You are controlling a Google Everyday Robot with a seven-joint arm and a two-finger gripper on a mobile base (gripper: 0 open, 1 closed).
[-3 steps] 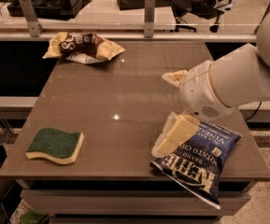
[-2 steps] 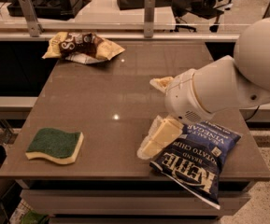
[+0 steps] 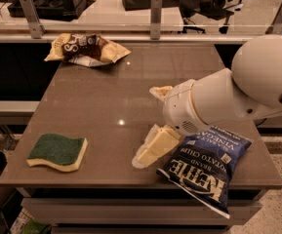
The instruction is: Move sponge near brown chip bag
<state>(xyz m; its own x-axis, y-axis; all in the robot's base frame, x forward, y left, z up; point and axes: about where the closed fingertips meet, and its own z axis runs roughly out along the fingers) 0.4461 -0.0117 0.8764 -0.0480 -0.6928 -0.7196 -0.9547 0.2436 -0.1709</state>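
Note:
The sponge [image 3: 57,151], dark green on top with a pale yellow body, lies flat at the table's front left corner. The brown chip bag [image 3: 86,48], wrinkled with yellow edges, lies at the table's far left edge. My gripper [image 3: 144,126] hangs over the middle front of the table, right of the sponge and well apart from it. Its two pale fingers [image 3: 152,147] are spread wide with nothing between them. The white arm [image 3: 238,96] reaches in from the right.
A dark blue Kettle chip bag [image 3: 206,167] lies at the table's front right, partly overhanging the front edge, just under my arm. A rail with metal posts [image 3: 155,16] runs behind the brown table [image 3: 121,82]. Desks and chairs stand beyond it.
My arm and gripper have moved left across the table, away from the blue bag and toward the sponge. The sponge and both bags have not moved.

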